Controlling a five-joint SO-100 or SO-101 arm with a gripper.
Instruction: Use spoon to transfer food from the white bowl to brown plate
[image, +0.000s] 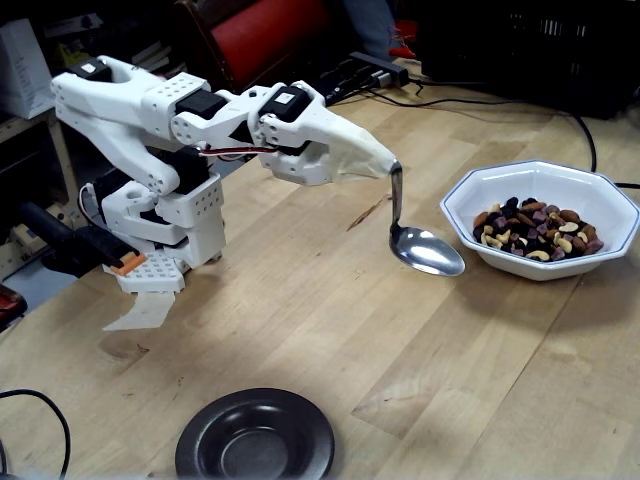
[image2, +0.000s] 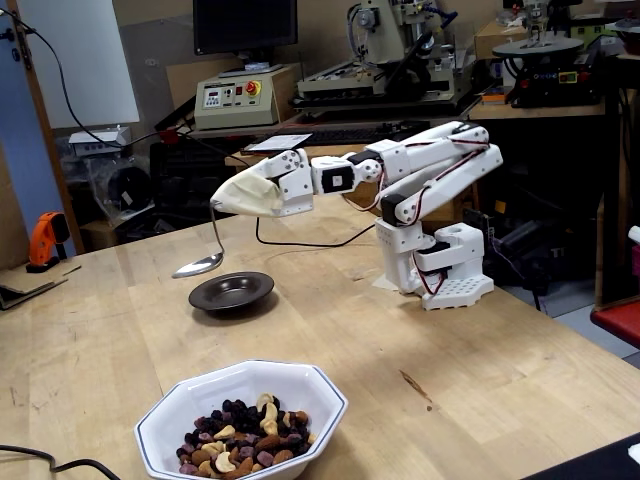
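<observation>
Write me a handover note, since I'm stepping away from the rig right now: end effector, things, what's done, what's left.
End effector: wrapped in pale cloth, jaws hidden; the spoon hangs from its tip, empty, just short of the white bowl.
Food: all in the white bowl.
Brown plate: empty, on the table.
Done: spoon in hand.
Left: scoop, carry to the plate, tip out.

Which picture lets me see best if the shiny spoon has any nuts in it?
The fixed view beside the arm: the spoon faces up, showing its bowl empty. The other fixed view shows the spoon edge-on, its inside hidden.
</observation>
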